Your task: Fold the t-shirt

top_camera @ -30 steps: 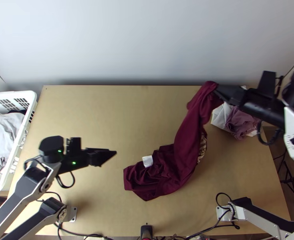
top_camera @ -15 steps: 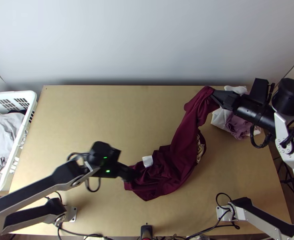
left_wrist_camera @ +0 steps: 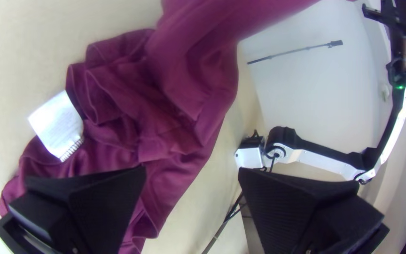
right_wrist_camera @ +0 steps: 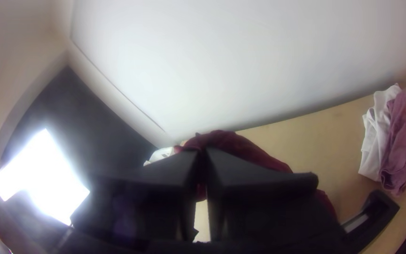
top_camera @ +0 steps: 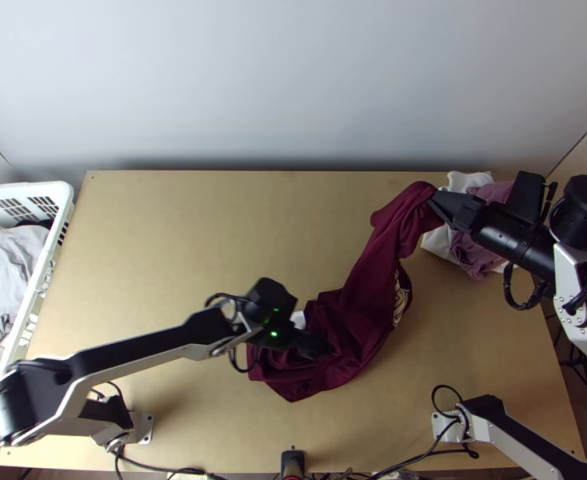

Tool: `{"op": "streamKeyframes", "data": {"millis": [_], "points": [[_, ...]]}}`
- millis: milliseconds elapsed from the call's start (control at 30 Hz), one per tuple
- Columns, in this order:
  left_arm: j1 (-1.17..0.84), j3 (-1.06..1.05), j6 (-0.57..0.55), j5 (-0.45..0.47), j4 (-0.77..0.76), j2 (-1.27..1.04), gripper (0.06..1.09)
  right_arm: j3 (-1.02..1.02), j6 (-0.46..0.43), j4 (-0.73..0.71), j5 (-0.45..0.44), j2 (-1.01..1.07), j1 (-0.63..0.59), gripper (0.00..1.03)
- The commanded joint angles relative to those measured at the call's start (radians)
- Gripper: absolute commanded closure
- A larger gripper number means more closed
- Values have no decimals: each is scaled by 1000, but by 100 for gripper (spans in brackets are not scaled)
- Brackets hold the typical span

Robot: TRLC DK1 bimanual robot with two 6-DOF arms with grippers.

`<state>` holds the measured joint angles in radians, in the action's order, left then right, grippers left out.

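Left hand spread above bunched shirt, toward table's near edge; right hand pinching shirt's raised end, toward far edge.

Maroon t-shirt, part lifted.
Your right hand grips one end up; rest lies bunched on the counter, your left hand over it.

Beneath the left gripper lies the t-shirt; well left, a basket; beside the right gripper, a cloth pile.
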<state>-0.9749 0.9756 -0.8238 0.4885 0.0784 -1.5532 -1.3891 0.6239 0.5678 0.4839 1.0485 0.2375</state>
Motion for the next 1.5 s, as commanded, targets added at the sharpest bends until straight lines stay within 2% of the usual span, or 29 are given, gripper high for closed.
{"op": "streamKeyframes", "data": {"millis": [0,767,800,867,1067,1100,1467], "points": [[-68,60,-24,-14,-55,-145,13,-13,3,-8,-8,-8,0,100],[-42,97,43,-195,-127,-217,14,-10,5,-11,-15,-19,-1,100],[-47,97,48,-200,-129,-220,16,-10,5,-11,-15,-19,-1,100],[-53,97,57,-208,-132,-229,28,-7,5,-11,-15,-19,-3,100],[-54,110,45,-208,-134,-257,102,5,5,-13,-15,-21,-7,100],[-53,110,45,-208,-127,-257,105,7,5,-13,-15,-21,-9,100],[18,133,110,-203,26,-142,105,4,-1,-26,-18,-10,-24,100]]}}
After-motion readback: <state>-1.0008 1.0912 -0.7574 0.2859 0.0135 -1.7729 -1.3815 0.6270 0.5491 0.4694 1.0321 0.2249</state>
